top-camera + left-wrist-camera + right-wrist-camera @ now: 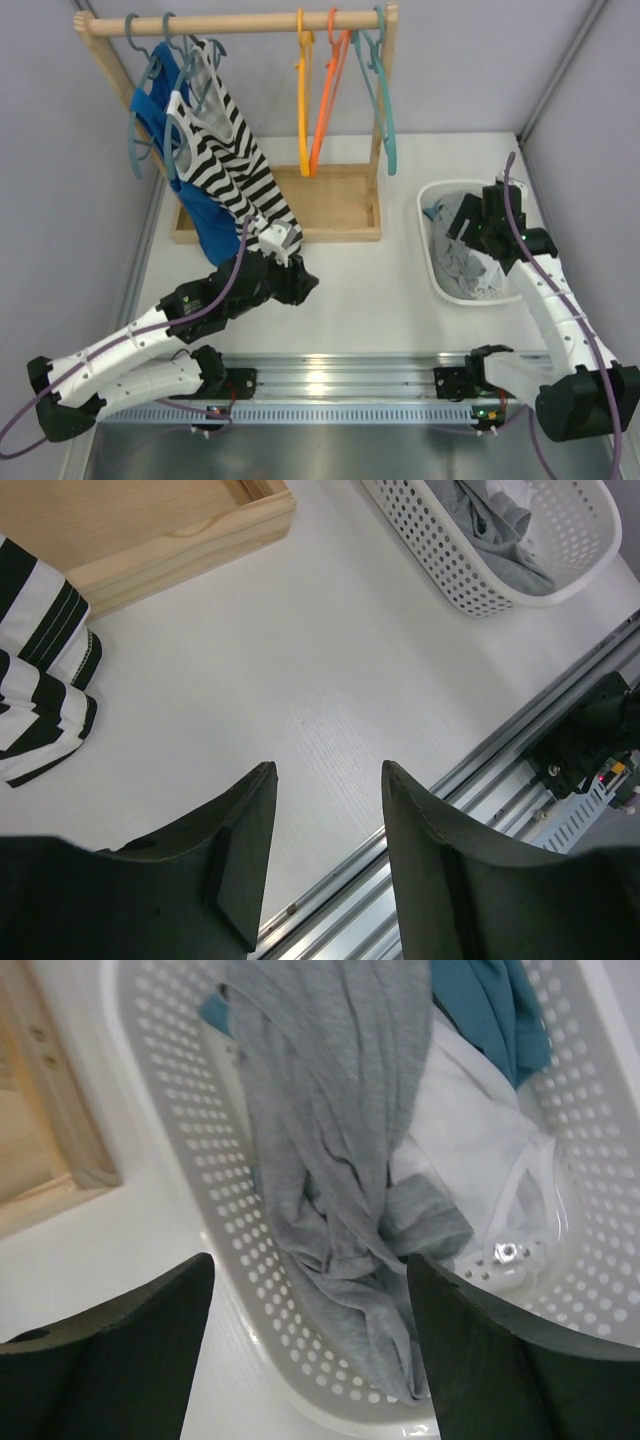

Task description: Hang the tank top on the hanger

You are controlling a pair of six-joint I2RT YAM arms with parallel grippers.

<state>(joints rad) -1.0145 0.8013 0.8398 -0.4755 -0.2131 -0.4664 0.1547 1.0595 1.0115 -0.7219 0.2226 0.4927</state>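
The grey tank top [330,1130] lies crumpled in a white perforated basket [240,1290] at the table's right; it also shows in the top view [470,270] and the left wrist view [500,530]. My right gripper [310,1260] is open and empty, hovering just above the basket over the tank top's lower folds; in the top view it [478,225] sits over the basket's middle. The yellow-orange hanger [303,110] hangs by its hook on the wooden rail at the back. My left gripper [328,770] is open and empty, well above the bare table near the rack's base [300,285].
The wooden rack [230,22] also carries a striped top [235,160], a blue top [205,225], teal hangers [383,100] and a red-orange hanger [325,100]. Its tray base [340,205] stands at back centre. White [470,1150] and teal [490,1005] garments share the basket. A metal rail [330,385] runs along the near edge.
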